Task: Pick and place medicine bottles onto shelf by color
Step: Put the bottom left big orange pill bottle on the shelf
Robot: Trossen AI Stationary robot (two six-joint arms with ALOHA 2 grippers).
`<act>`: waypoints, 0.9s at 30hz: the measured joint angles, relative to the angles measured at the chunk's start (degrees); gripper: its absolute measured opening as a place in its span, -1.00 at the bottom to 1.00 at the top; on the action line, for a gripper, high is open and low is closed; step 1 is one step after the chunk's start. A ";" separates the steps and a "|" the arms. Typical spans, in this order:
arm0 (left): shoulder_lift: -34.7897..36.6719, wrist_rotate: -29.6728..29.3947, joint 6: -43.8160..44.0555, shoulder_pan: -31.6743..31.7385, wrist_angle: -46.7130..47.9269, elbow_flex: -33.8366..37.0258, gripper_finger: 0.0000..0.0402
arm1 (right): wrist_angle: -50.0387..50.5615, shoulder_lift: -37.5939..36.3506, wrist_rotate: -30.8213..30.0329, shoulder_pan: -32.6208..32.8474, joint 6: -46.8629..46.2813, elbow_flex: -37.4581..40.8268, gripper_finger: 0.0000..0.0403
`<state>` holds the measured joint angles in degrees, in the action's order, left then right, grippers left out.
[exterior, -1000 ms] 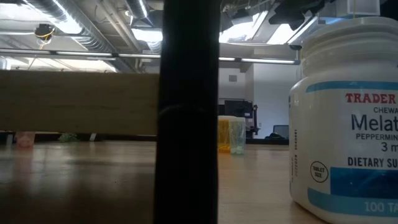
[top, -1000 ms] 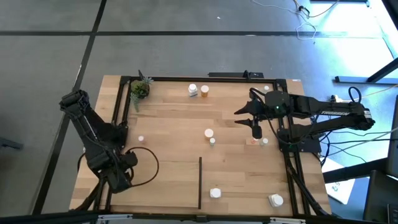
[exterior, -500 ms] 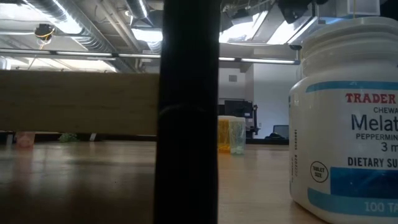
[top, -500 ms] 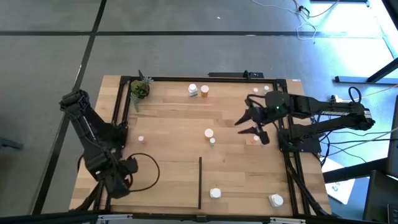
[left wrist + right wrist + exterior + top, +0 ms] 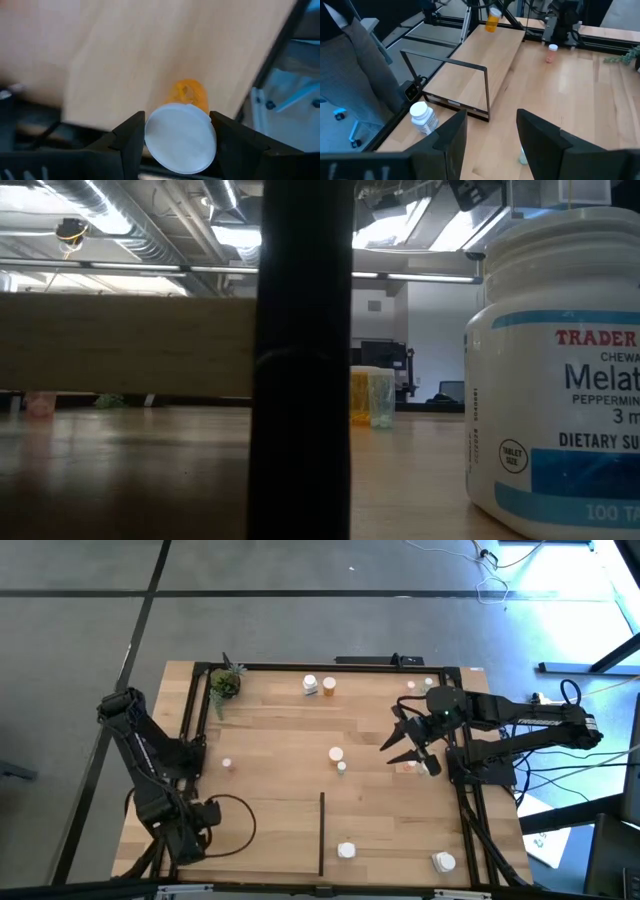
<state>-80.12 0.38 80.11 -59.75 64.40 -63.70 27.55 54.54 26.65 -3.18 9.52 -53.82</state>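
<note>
Two things could bite here, I reckon. First, the left gripper [image 5: 177, 129] is clamped on an orange bottle [image 5: 187, 94] by its white cap end, and it hangs at the near left corner of the shelf [image 5: 270, 800], right about at the black rail [image 5: 183, 745]. If it lets go there, the bottle probably clips the rail or drops off the board altogether. A loop of the arm's own cable [image 5: 240, 825] also hangs in the air just beside it, which could snag or tip a bottle set down there.

Second, the right gripper [image 5: 408, 744] has its fingers apart and holds nothing. It hovers on the right side, just beside a couple of tiny bottles [image 5: 428, 768] near the right rail. A sloppy descent would likely knock one over or roll it.

Room-wise, there's plenty of bare wood between the left rail and the divider strip [image 5: 321, 830]. The middle only has a white-capped bottle [image 5: 336, 754] and a smaller one [image 5: 341, 768] touching or nearly so, so I'd steer around those.
</note>
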 joint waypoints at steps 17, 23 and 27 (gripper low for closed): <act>-5.38 3.73 -3.78 -0.47 -6.29 -0.22 0.00 | 0.00 0.00 -0.01 0.00 0.00 0.02 -0.13; -5.39 4.53 -1.00 -2.19 -5.29 -0.17 0.00 | 0.07 0.00 -0.01 0.00 0.00 0.04 -0.13; -5.39 4.59 1.65 -2.22 -4.87 -0.17 0.00 | 0.07 0.00 -0.01 0.00 0.00 0.09 -0.13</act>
<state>-85.52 4.97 81.75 -61.98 59.53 -63.88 27.62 54.54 26.63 -3.18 9.52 -53.74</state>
